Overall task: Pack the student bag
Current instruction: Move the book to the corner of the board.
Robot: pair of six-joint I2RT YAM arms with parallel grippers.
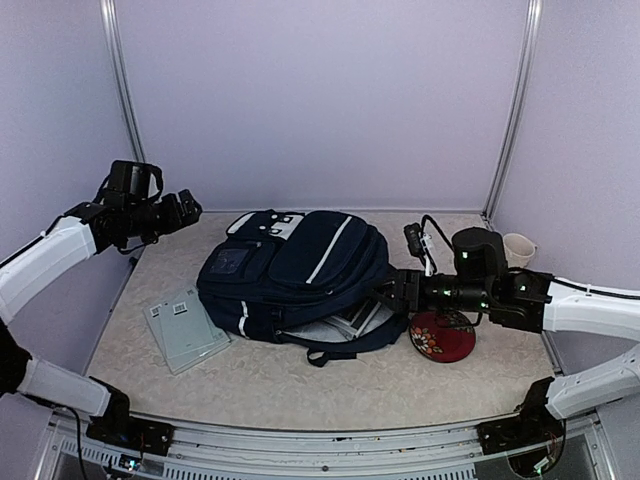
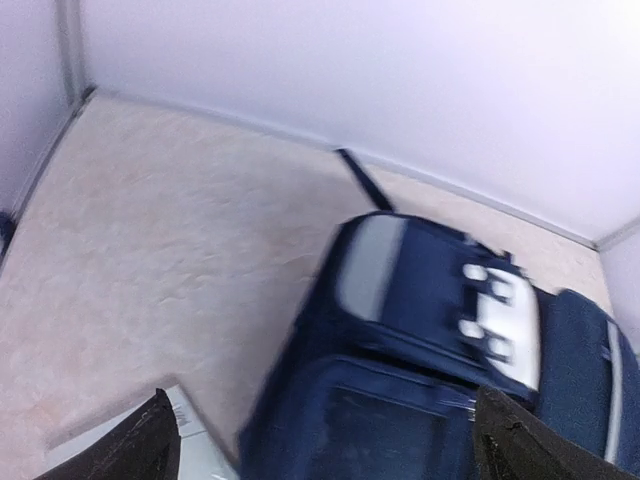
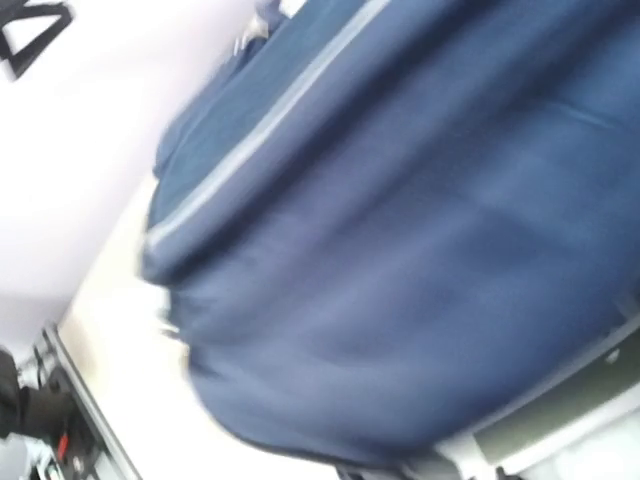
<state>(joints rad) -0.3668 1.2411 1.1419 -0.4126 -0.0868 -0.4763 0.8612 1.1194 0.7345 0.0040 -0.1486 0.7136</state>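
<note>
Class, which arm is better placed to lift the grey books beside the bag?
Probably left. The grey books lie left of the bag, near the open left hand; the right hand is beyond the bag.

The dark navy student bag, white-striped with a white top patch, lies front-up on the table, its near side gaping open.
</note>
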